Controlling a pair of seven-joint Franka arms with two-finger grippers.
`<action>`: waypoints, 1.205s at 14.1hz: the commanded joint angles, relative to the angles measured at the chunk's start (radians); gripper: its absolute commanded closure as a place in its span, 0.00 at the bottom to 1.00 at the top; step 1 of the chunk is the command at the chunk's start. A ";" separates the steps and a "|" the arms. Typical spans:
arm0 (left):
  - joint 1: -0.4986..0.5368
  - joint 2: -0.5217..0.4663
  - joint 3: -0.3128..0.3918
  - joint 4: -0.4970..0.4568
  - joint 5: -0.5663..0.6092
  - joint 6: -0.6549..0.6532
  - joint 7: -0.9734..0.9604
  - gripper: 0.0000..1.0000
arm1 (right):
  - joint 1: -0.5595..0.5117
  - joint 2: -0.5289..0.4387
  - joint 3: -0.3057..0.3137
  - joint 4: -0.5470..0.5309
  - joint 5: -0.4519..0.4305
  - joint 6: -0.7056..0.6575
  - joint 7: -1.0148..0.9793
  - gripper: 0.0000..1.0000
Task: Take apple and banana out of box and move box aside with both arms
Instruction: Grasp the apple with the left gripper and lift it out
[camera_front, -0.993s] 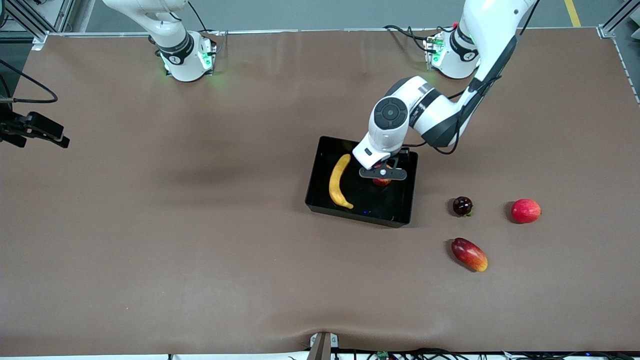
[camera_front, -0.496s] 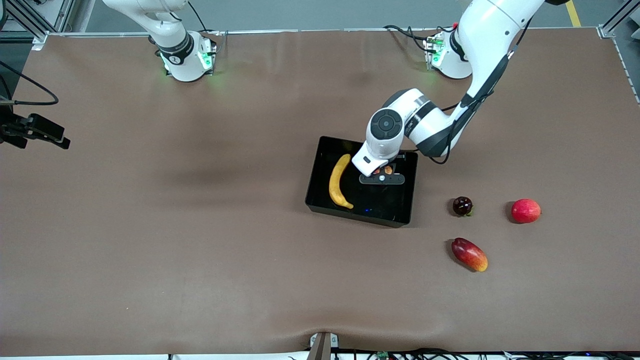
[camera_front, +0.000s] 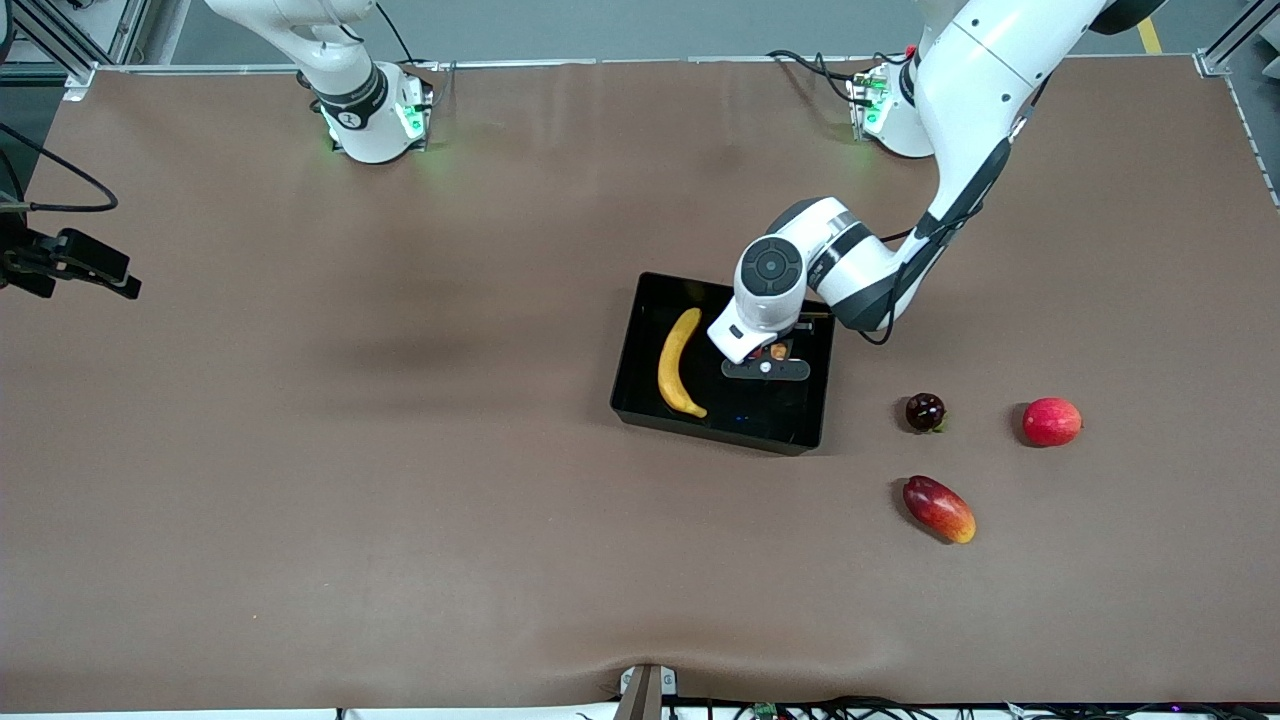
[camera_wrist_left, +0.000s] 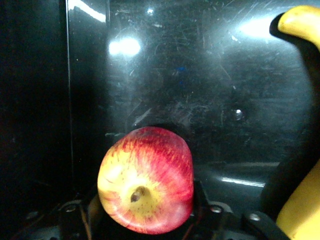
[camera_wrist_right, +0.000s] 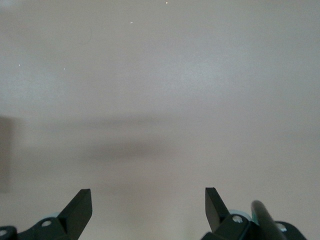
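Your left gripper is down inside the box, with the apple seated between its jaws. The jaws sit against the apple's sides, which suggests a grip is being taken, though the apple does not look lifted off the box floor yet. This low reach is needed because the box walls block any sideways approach. The banana lies in the same box, just beside the apple toward the right arm's end, untouched; it is probably left for a later pick. Your right gripper waits with its jaws wide open and empty over bare table, well apart from the box toward the right arm's end. The box itself should stay put until both fruits are out.
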 joint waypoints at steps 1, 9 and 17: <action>0.001 -0.007 -0.004 0.026 0.029 0.003 -0.016 1.00 | -0.014 0.013 0.009 0.024 -0.015 -0.012 -0.009 0.00; 0.010 -0.117 -0.011 0.328 -0.034 -0.340 0.226 1.00 | -0.013 0.013 0.009 0.024 -0.013 -0.012 -0.007 0.00; 0.307 -0.154 -0.010 0.417 -0.103 -0.402 0.639 1.00 | -0.008 0.011 0.009 0.024 -0.013 -0.012 -0.006 0.00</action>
